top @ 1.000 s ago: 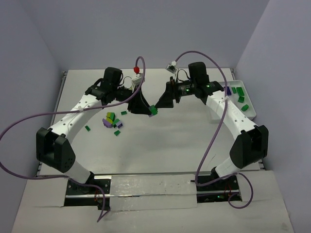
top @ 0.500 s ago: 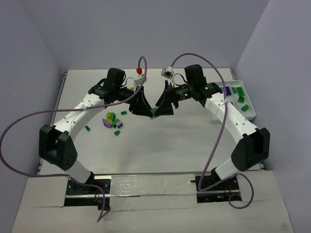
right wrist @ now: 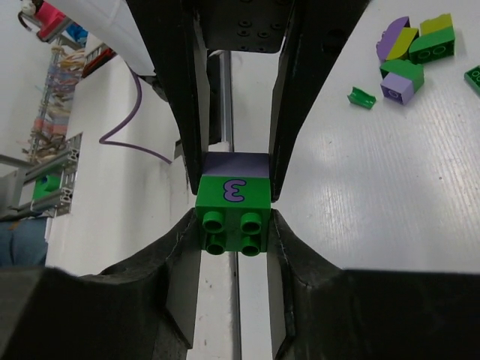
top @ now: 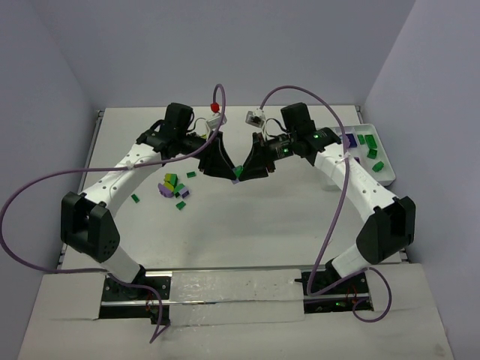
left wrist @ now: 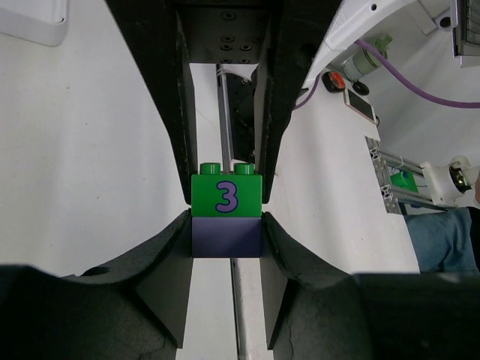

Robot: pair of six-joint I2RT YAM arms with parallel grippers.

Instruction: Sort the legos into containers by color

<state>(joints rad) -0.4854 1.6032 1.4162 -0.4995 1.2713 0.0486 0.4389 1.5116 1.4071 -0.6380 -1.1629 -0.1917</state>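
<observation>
Legos [top: 174,187] heaped left of centre on white surface [top: 247,225], a few in container [top: 389,166] at right; lavender walls around. Mid-air: left pincer [top: 232,174] clenched on purple brick [left wrist: 226,236]; right pincer [top: 242,172], spread wide a second ago, now clamped on joined green brick [left wrist: 226,196].

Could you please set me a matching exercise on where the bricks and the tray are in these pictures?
Things:
1. green brick marked 3
2. purple brick
3. white tray
4. pile of loose bricks

Places:
A. at the far right of the table, with green bricks inside
B. gripped by the left gripper
C. on the table beside the left arm
D. gripped by the right gripper

Pairs: 1-D, 2-B, 3-A, 4-C.
</observation>
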